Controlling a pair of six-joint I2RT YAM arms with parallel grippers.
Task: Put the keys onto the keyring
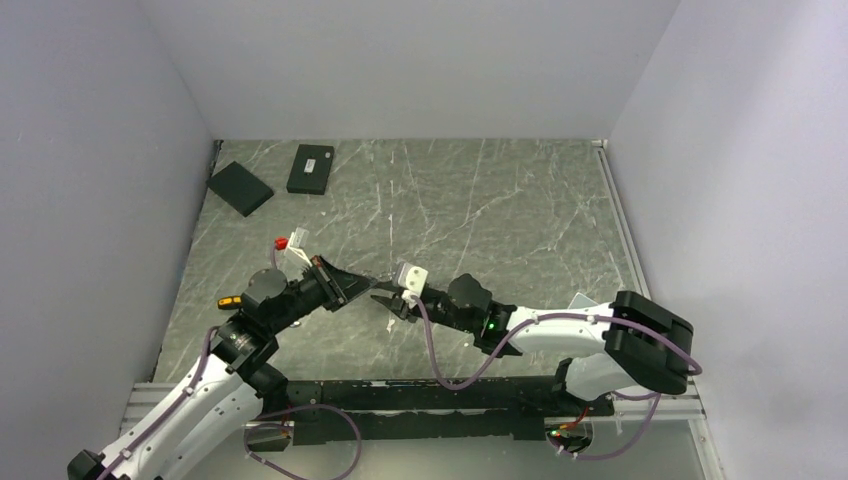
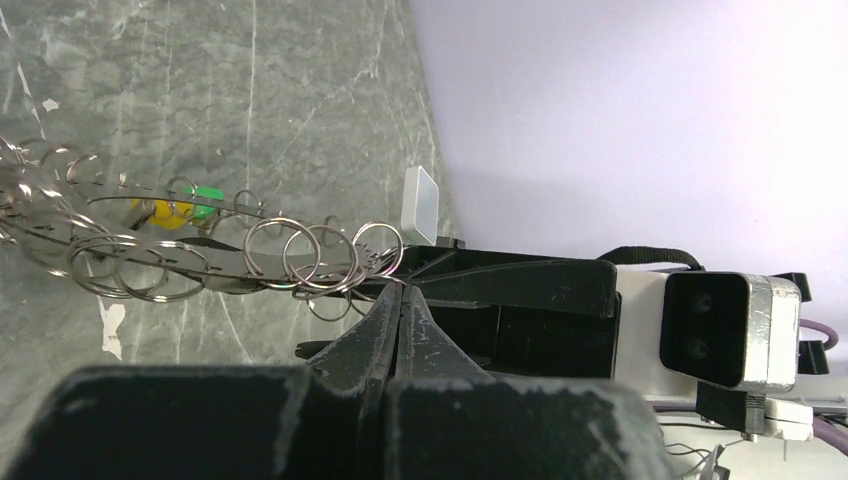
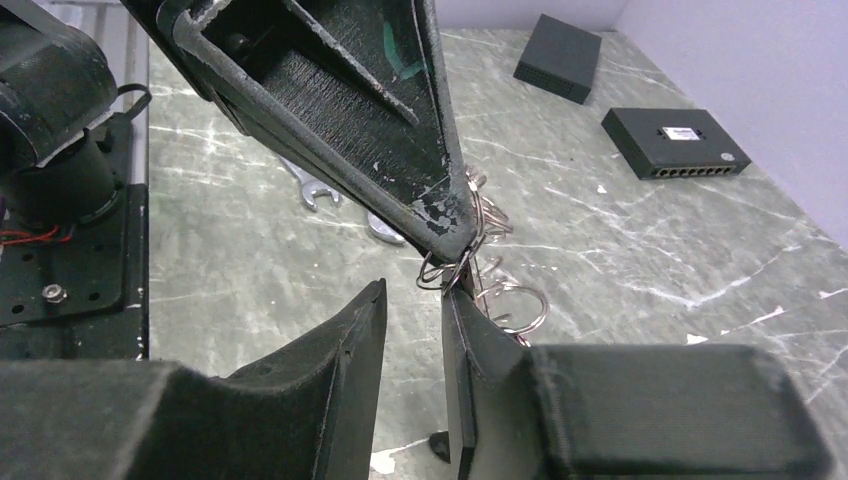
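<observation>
The keyring (image 2: 190,258), a thin wire hoop with a green tag (image 2: 207,198), is held off the table (image 1: 500,220) towards its near edge, left of middle. The keys (image 2: 322,262), which show as small wire loops, are strung along it and bunch at the left gripper (image 2: 402,292), whose fingers are pressed together on the hoop. The right gripper (image 3: 415,300) faces it from the right with its fingers spread and a few hanging loops at their tips; a silver wrench (image 3: 310,185) lies beside the left gripper and two black boxes (image 3: 675,140) sit far left.
</observation>
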